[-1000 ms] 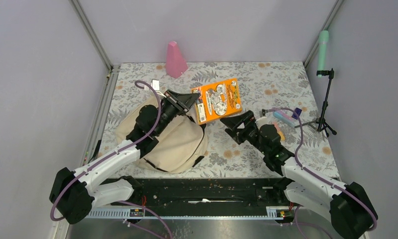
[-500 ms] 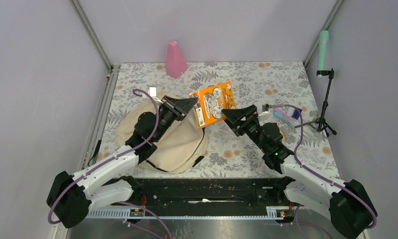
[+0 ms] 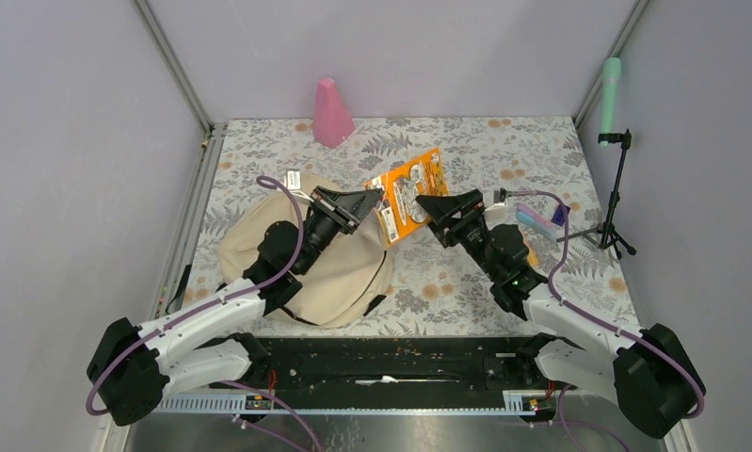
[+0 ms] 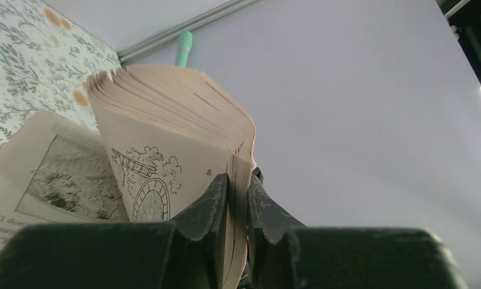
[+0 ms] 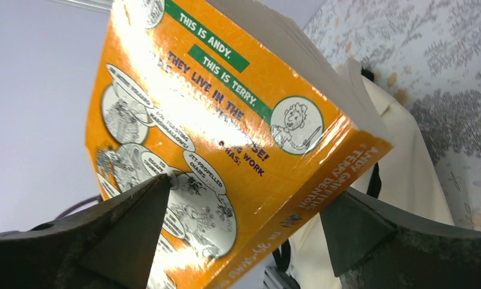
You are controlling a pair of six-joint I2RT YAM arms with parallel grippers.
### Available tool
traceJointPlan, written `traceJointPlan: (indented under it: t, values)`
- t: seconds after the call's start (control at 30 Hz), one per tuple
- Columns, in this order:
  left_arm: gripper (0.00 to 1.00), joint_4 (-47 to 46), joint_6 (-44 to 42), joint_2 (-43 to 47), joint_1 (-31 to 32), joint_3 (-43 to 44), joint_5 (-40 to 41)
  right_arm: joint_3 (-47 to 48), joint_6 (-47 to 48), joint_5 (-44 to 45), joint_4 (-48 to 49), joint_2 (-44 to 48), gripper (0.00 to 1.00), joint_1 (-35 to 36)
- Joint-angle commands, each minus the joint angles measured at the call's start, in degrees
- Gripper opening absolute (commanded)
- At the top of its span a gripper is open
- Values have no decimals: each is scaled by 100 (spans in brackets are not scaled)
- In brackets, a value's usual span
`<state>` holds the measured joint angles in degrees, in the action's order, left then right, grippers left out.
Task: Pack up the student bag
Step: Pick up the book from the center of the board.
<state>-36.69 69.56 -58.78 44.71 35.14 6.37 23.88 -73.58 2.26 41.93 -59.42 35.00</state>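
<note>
My left gripper (image 3: pixel 365 201) is clenched on a thin sheaf of pages of the glossy orange paperback book (image 3: pixel 411 186). The book hangs tilted above the floral-patterned table (image 3: pixel 504 151), its leaves fanning loose. My right gripper (image 3: pixel 440 205) stands spread wide, one finger on either side of the book's spine end, flanking it rather than squeezing it. The book's long axis runs from the near left up toward the far right, right between my two wrists. The large soft cream fabric backpack with black straps (image 3: pixel 339 268) lies flat on the table, nearer my bases and to the left of the book, directly under my left forearm. My left arm is the closer one to the bag, so I judge the book must travel down and leftward. I cannot make out an open mouth on the bag.
</note>
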Motion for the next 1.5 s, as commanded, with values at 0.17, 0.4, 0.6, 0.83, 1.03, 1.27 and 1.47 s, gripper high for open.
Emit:
traceJointPlan:
  t: [0.17,0.4,0.6,0.83,1.03,1.27,1.47]
  values:
    - [0,-1032,513,44,379,-389,339,310,23,766,996,81,79,63]
    - [0,-953,611,-20,467,-490,277,314,406,915,895,397,64,68]
    - [0,-510,150,-79,514,-282,31,284,688,1061,612,679,25,68]
    - [47,1514,-1655,357,564,354,-104,398,1607,1470,-332,1387,0,68]
    - [87,3635,-2940,790,570,559,653,1051,2922,2215,-2318,1908,0,59]
    - [99,4572,-3785,686,648,326,312,1188,3948,2814,-3439,2404,0,59]
    - [99,5188,-3929,98,1327,548,1031,1091,4216,2995,-4096,2821,0,59]
